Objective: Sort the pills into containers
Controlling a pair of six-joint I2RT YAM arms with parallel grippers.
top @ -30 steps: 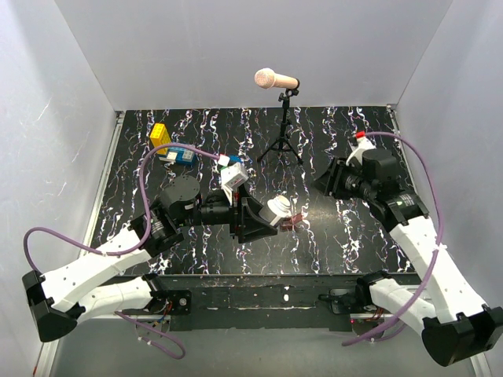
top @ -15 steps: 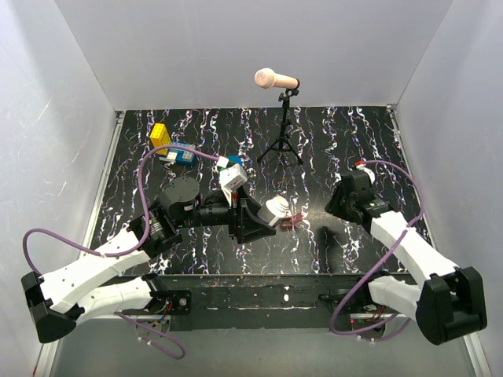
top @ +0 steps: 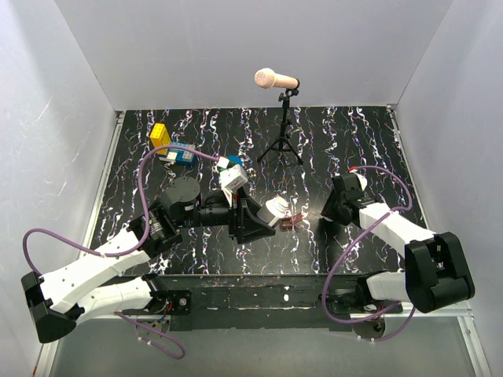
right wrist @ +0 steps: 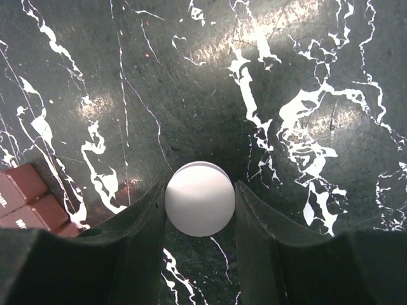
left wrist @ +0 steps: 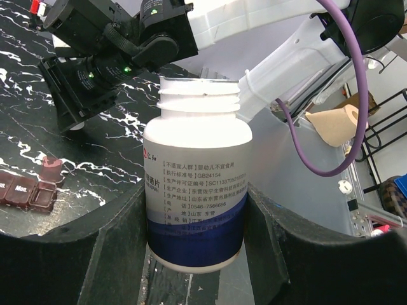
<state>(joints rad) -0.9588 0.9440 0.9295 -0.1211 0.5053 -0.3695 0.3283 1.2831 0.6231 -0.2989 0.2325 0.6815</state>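
Note:
My left gripper (left wrist: 196, 222) is shut on a tilted white bottle (left wrist: 197, 171) with a blue band and an uncapped neck. In the top view the bottle (top: 277, 208) hangs at the table's middle in that gripper (top: 271, 214). Just right of it lies the container, a reddish-brown box (top: 288, 222), also seen as the box (left wrist: 28, 190) and the box's corner (right wrist: 25, 200). My right gripper (right wrist: 200, 210) slants down at the table, shut on a round white cap (right wrist: 200, 199). The right gripper (top: 332, 210) stands to the right of the box. No pills show.
A microphone (top: 276, 79) on a black tripod (top: 281, 146) stands at the back centre. Yellow (top: 160, 134) and blue-green toy blocks (top: 180, 155) sit at the back left. White walls close the table on three sides.
My right arm has swung from the back right toward the near side and lowered its gripper over the table, right of the box. The left arm and bottle have stayed still.

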